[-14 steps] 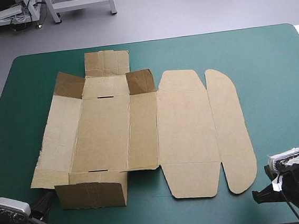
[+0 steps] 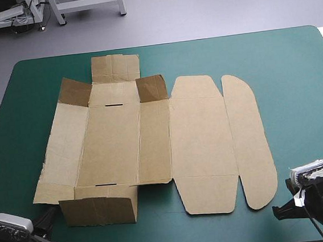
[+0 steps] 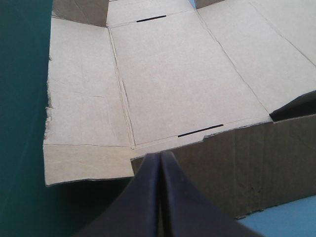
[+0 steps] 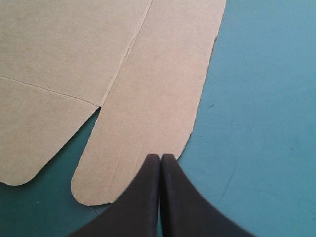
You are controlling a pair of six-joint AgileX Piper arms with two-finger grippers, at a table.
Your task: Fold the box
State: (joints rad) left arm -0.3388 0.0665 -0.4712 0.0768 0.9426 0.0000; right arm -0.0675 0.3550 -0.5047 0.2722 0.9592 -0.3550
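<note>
The brown box (image 2: pixel 152 139) lies opened out across the middle of the table. Its near-left wall (image 2: pixel 100 210) stands raised, and two small far flaps tilt up. The lid panel and its rounded tuck flap (image 2: pixel 249 141) lie flat on the right. My left gripper (image 2: pixel 53 233) sits at the near-left corner, shut and empty. Its tip (image 3: pixel 161 156) is just short of the raised wall (image 3: pixel 237 168). My right gripper (image 2: pixel 284 207) sits at the near-right, shut and empty. Its tip (image 4: pixel 160 157) is over the near end of the tuck flap (image 4: pixel 148 108).
Bare teal-green cover (image 2: pixel 295 85) stretches to the right of the box and along the far edge. A narrower strip of cover (image 2: pixel 13 129) shows to the left of the box. The near edge of the table lies close behind both grippers.
</note>
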